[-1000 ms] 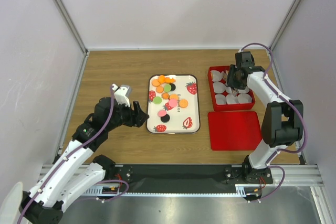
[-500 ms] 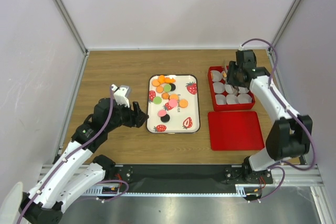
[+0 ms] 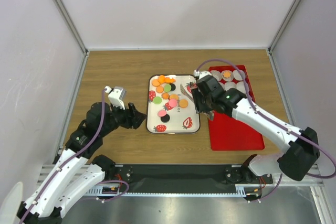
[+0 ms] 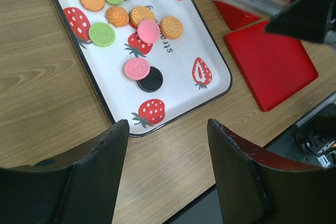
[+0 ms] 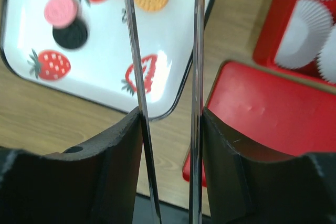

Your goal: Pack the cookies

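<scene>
Several cookies (image 3: 169, 95), orange, pink, green and black discs, lie on the white strawberry tray (image 3: 190, 109). One orange cookie (image 3: 227, 74) sits in a paper cup in the red box (image 3: 244, 73). My right gripper (image 3: 203, 97) is part open, holding metal tongs (image 3: 186, 88), whose blades (image 5: 134, 51) are spread apart over the tray's right side; nothing shows between them. My left gripper (image 3: 139, 119) is open and empty, just left of the tray's near corner. The left wrist view shows the cookies (image 4: 137, 68) beyond its fingers (image 4: 94, 171).
The red lid (image 3: 236, 129) lies flat in front of the box, under my right forearm. White paper cups (image 5: 310, 30) fill the box. White walls and metal posts close in the wooden table on three sides.
My right arm has swung from over the red box to the tray's right edge with the tongs. The box now shows an orange cookie in a cup. My left arm has drawn back slightly.
</scene>
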Robot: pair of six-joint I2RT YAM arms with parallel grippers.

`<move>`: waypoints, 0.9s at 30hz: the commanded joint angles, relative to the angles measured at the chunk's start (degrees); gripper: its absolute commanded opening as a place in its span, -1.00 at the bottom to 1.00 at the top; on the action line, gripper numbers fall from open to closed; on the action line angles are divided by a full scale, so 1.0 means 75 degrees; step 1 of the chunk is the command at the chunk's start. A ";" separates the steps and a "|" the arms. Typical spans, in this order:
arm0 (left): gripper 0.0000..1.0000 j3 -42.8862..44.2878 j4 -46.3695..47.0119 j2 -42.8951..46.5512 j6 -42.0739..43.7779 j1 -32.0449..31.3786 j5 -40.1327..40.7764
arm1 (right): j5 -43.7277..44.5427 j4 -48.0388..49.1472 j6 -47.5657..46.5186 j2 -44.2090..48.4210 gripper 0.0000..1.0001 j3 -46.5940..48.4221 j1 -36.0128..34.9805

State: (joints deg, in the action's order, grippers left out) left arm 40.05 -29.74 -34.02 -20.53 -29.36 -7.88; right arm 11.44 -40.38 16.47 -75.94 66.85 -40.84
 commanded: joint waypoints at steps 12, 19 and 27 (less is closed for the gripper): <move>0.36 -0.0008 0.0250 0.0388 -0.0039 -0.0057 -0.0016 | 0.0713 -0.0077 0.0370 -0.1007 0.08 -0.0253 -0.0976; 0.36 -0.0020 0.0262 0.0399 -0.0028 -0.0069 -0.0016 | 0.0736 -0.0065 0.0347 -0.1241 0.07 -0.0265 -0.1047; 0.36 -0.0020 0.0262 0.0399 -0.0051 -0.0093 -0.0016 | 0.0736 0.0017 0.0300 -0.1429 0.05 -0.0253 -0.1105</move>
State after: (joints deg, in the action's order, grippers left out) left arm 40.05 -29.71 -31.33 -20.53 -29.52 -7.84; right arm 15.68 -41.67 18.41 -86.11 64.49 -48.64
